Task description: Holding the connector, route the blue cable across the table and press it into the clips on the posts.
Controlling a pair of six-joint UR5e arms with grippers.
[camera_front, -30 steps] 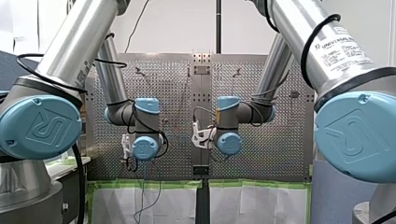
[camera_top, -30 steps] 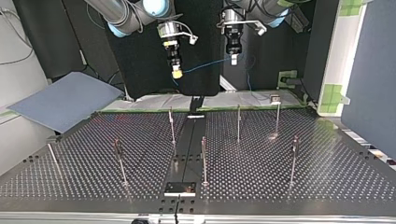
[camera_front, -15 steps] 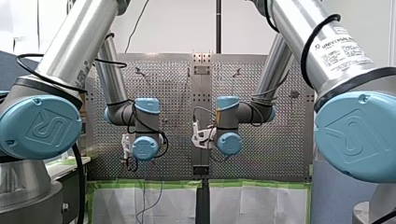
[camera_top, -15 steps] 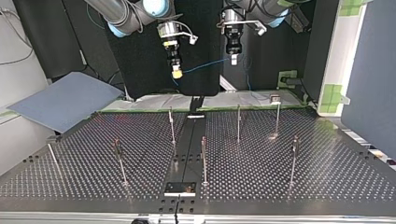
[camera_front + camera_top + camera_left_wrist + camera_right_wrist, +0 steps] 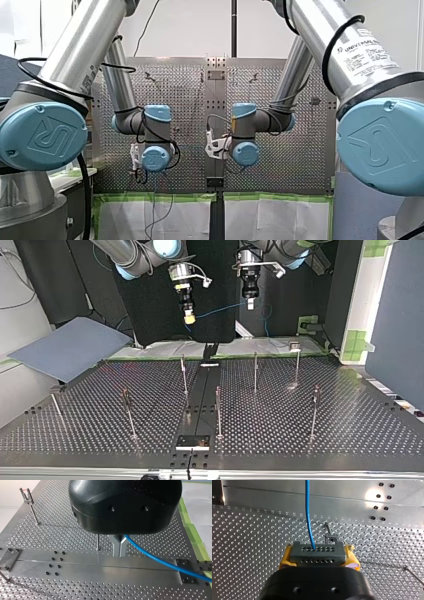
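Right hand (image 5: pixel 319 557) clamps connector (image 5: pixel 317 552) | left hand (image 5: pixel 119 553) pinches blue cable (image 5: pixel 160 560) | perforated table (image 5: pixel 270 440), posts (image 5: pixel 218 410) upright | grey panel (image 5: pixel 70 347) beside table

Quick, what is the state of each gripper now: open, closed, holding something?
Left gripper: closed on the blue cable.
Right gripper: closed on the connector.

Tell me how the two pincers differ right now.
My right pincer has yellow pads; my left pincer has bare metal fingers. The right pincer clamps the grey connector; the left pincer is closed on the blue cable. Both hang in front of the table, joined by that cable.
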